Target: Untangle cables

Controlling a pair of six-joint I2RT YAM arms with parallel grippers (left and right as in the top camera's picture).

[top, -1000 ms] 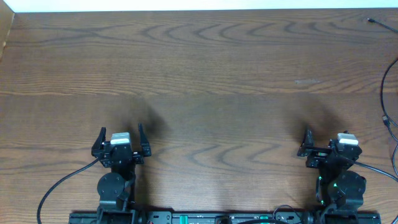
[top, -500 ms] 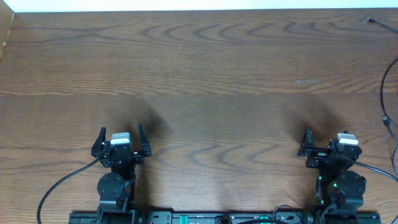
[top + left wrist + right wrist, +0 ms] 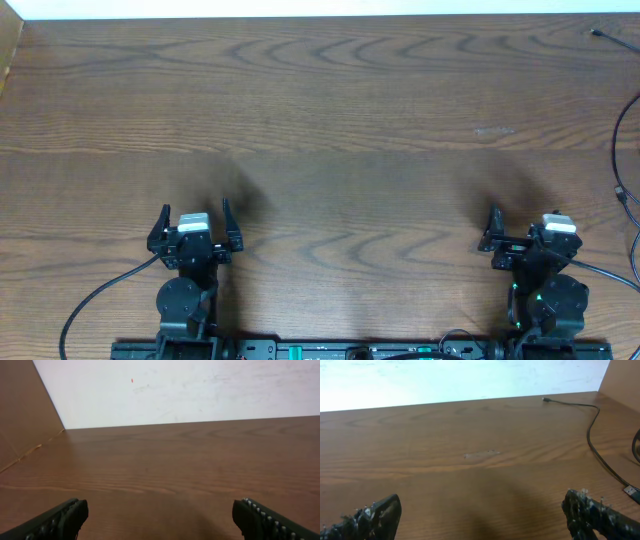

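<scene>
Thin black cables lie at the table's far right edge. One cable (image 3: pixel 615 150) runs along that edge, with a small plug end (image 3: pixel 597 33) at the back right. The right wrist view shows this cable (image 3: pixel 590 435) curving from its plug (image 3: pixel 546 398) toward the right, and another plug (image 3: pixel 631 491) near the frame's edge. No white cable shows. My left gripper (image 3: pixel 194 212) is open and empty at the front left; it also shows in the left wrist view (image 3: pixel 160 520). My right gripper (image 3: pixel 525 225) is open and empty at the front right, left of the cables; it also shows in the right wrist view (image 3: pixel 480 520).
A brown wooden table (image 3: pixel 320 120) fills the view. A brown side wall (image 3: pixel 25 420) rises at the left and another (image 3: pixel 625 380) at the right. A white wall (image 3: pixel 175 390) stands behind. Thicker black arm cables (image 3: pixel 90 300) trail at the front.
</scene>
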